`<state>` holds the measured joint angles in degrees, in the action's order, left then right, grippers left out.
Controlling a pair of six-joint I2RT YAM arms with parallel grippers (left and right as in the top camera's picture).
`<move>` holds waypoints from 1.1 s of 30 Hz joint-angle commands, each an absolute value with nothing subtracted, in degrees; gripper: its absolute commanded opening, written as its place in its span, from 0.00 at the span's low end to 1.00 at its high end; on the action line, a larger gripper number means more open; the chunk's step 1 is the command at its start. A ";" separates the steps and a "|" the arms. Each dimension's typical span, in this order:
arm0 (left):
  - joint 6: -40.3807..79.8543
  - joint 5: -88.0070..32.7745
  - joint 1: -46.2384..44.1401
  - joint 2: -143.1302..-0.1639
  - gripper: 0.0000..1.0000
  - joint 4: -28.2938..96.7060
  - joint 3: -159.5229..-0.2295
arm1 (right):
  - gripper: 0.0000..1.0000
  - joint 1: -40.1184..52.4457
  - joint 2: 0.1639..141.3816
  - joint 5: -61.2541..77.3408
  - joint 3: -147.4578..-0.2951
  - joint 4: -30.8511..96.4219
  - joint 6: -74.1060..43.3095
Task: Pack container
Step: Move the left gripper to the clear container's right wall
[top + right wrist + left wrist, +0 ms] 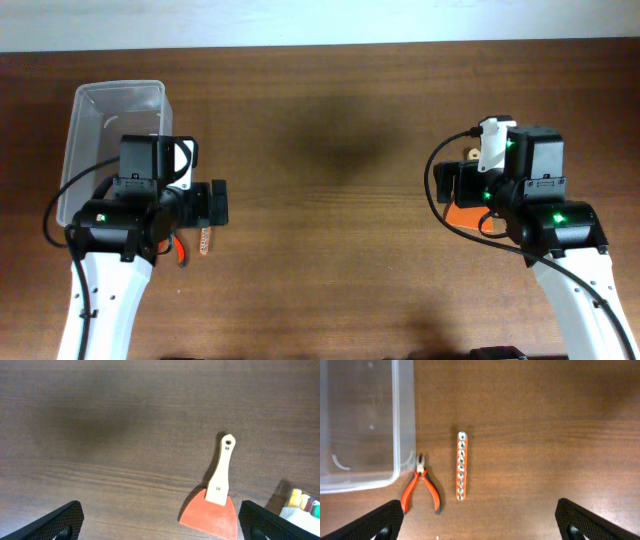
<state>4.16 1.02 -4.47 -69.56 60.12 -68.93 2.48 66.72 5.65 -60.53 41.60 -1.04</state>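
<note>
1. Grippers up close: the left gripper (480, 524) is released, its two black fingers (382, 521) spread out to the bottom corners of the left wrist view, hovering above the table (545, 435).
2. Same deal for the right gripper (162, 524): released, fingers (62, 521) wide apart at the bottom corners of its own view.
3. Just past the left fingers lie pliers (420, 487) with orange handles, nose pointing away toward a corner of the container (404, 420), so close I can't tell if it touches.
4. Right beside the pliers, on the side away from the container, lies an orange strip of silver sockets (461, 465), roughly parallel to them, not touching.
5. Under the right wrist sits a scraper (217, 492), pale wooden handle pointing away, orange blade nearest the fingers. Something small and colourful (300, 502) peeks in at the lower right edge; can't make it out.
6. Farthest out, the container (112, 105) sits at the far left of the table in the overhead view, clear plastic, partly under the left wrist, well apart from the scraper.
</note>
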 commanded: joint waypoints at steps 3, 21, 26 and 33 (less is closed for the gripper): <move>12.21 0.03 -3.68 -69.69 0.99 60.73 -70.22 | 0.99 3.01 68.12 5.21 -61.76 44.53 -0.64; 20.75 -0.51 10.00 -88.16 0.99 65.82 -86.91 | 0.99 3.07 84.84 3.20 -80.66 58.54 -0.19; 45.67 -0.23 12.56 -92.68 0.99 70.48 -88.49 | 0.99 3.05 85.03 3.18 -80.71 59.44 0.56; 66.96 -1.10 18.33 -92.79 0.99 71.53 -88.42 | 0.98 3.09 85.03 3.22 -80.68 60.05 0.62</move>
